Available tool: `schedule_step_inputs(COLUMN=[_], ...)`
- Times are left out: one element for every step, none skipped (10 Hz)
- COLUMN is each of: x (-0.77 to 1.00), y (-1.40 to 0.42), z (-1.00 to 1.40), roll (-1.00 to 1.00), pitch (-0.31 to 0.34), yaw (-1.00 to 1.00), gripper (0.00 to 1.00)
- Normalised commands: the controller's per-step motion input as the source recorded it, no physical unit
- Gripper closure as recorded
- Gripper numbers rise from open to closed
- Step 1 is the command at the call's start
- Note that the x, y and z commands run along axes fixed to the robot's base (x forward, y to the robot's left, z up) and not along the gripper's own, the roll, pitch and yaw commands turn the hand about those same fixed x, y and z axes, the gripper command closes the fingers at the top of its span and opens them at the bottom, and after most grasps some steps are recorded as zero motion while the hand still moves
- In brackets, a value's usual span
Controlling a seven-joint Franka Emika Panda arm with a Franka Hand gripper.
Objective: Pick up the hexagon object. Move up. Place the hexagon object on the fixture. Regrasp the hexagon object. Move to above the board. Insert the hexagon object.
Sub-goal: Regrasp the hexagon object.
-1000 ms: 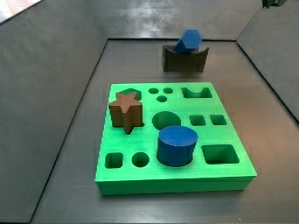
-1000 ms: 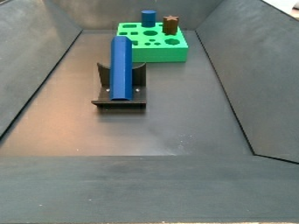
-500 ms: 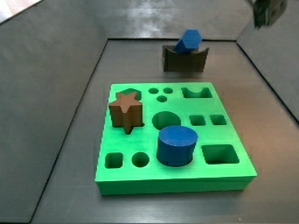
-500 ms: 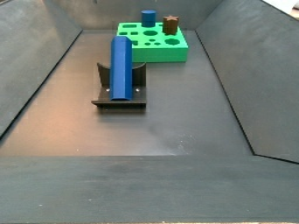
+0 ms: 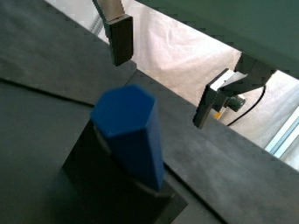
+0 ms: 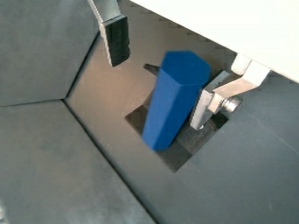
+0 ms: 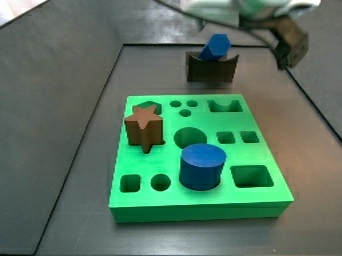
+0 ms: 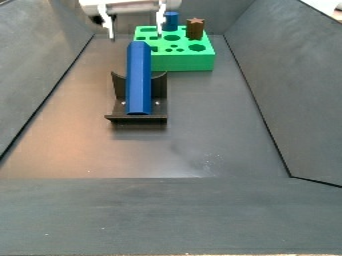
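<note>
On the dark floor, the hexagon object (image 8: 139, 74) rests in the fixture (image 8: 138, 104), below the empty, spread gripper (image 8: 134, 17).

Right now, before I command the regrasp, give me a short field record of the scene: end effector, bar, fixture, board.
end effector: open, above the far end of the bar, holding nothing
long blue hexagonal bar: resting in the fixture, untouched
dark brown notched fixture: on the floor, apart from the board
bright green board with cut-out holes: carries a short blue cylinder and a brown star peg
stage: bar placed, regrasp not yet done
</note>
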Motion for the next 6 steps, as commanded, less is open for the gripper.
schedule_step_inputs(x=[0.07,0.06,0.05,0.05,0.06,0.0], y=[0.03,0.02,0.01,0.01,0.01,0.0], z=[-1.0,-0.84,-0.61,-0.44,-0.28,0.0], roll=[0.06,0.06,0.06,0.06,0.05,0.0], pitch=[-0.094,-0.074,-0.043,-0.023,-0.008,0.0], yaw=[-0.06,-0.07,-0.07,-0.06,-0.05,0.0], gripper=[0.0,0.0,0.0,0.0,0.0,1.0])
